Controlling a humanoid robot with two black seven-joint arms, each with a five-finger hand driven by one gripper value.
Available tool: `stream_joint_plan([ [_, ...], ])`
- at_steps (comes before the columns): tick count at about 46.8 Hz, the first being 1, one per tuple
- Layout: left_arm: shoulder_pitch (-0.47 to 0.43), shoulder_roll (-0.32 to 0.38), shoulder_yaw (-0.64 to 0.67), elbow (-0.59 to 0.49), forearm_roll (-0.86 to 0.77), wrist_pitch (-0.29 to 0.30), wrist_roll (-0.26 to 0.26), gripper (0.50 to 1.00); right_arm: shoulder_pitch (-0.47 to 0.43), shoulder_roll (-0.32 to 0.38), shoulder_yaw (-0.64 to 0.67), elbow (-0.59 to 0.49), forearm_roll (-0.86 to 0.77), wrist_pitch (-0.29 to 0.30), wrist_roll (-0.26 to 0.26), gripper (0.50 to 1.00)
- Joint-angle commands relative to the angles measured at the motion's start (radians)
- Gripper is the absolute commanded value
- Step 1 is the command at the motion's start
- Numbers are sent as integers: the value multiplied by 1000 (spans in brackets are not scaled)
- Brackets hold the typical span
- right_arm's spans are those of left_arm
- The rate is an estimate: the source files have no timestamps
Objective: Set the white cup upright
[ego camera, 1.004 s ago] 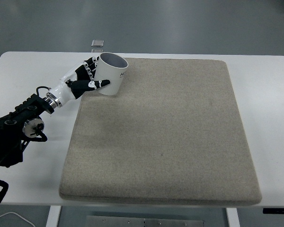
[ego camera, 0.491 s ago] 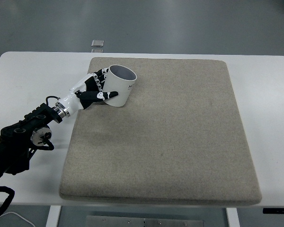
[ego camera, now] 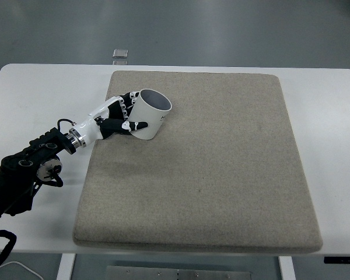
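Observation:
A white cup [ego camera: 150,115] with a dark inside and dark print on its side sits on the beige mat [ego camera: 221,163], tilted with its mouth up and to the right. My left hand [ego camera: 123,115] is shut on the cup, thumb across its front and fingers behind it. The left arm [ego camera: 35,166] comes in from the lower left. The right arm is out of view.
The beige mat covers most of the white table [ego camera: 23,93]. A small grey clear-topped object [ego camera: 121,53] lies at the table's far edge, behind the mat's left corner.
My left hand has carried the cup down and to the right, from the mat's far left corner further onto the mat. The cup stays tilted in the same grasp.

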Motion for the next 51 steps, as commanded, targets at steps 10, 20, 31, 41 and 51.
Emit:
stream_joint_plan([
  [10, -12, 3, -8, -10, -4, 0, 0, 996, 0, 0, 0, 0, 0, 0, 0, 930],
  [20, -14, 5, -14, -14, -4, 0, 0, 996, 0, 0, 0, 0, 0, 0, 0, 930],
  [31, -31, 14, -71, -16, -8, 0, 0, 996, 0, 0, 0, 1, 0, 0, 0, 930],
  [41, -74, 48, -89, -16, -30, 0, 0, 996, 0, 0, 0, 1, 0, 0, 0, 930],
  [51, -104, 56, -88, -16, -77, 0, 0, 996, 0, 0, 0, 1, 0, 0, 0, 930],
])
